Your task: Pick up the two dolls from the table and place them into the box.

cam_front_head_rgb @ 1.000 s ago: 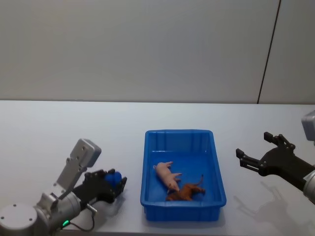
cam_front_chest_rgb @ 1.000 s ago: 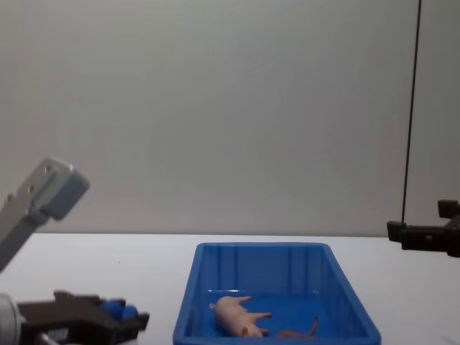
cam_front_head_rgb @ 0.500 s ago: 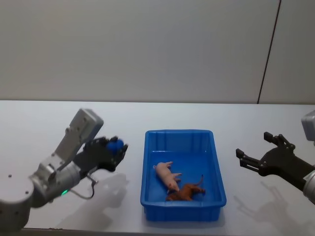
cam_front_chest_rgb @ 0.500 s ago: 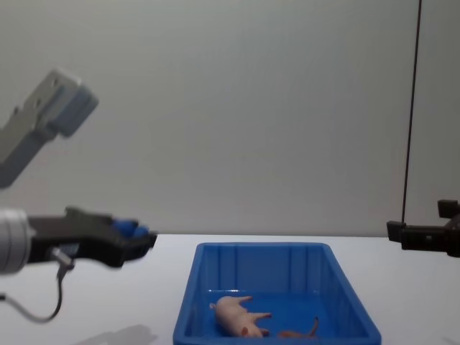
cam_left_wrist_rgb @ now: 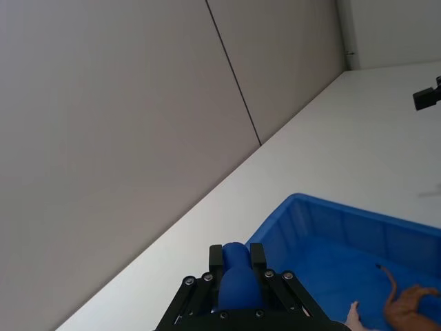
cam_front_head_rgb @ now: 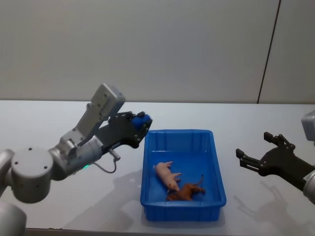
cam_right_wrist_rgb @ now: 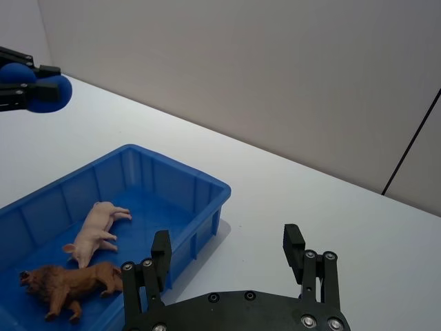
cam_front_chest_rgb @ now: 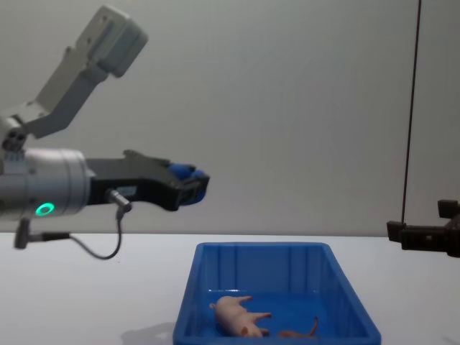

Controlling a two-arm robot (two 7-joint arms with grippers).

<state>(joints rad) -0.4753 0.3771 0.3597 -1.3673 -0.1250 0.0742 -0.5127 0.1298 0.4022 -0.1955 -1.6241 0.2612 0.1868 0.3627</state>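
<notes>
Gripping the blue figure (cam_front_head_rgb: 142, 119) between its fingers, the left gripper (cam_front_head_rgb: 139, 127) hangs raised above the table (cam_front_head_rgb: 59, 191), just beside the box's (cam_front_head_rgb: 217, 169) far left corner. Pig (cam_front_head_rgb: 166, 175) and lion (cam_front_head_rgb: 187, 191) lie inside the box. Right gripper (cam_front_head_rgb: 256, 155) hovers right of the box, jaws spread, holding nothing.

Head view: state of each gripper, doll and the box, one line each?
left gripper: shut on blue doll, raised by the box's far-left corner
blue doll: held, airborne
right gripper: open, idle right of box
pig: lying in box
lion: lying in box
box: on table
</notes>
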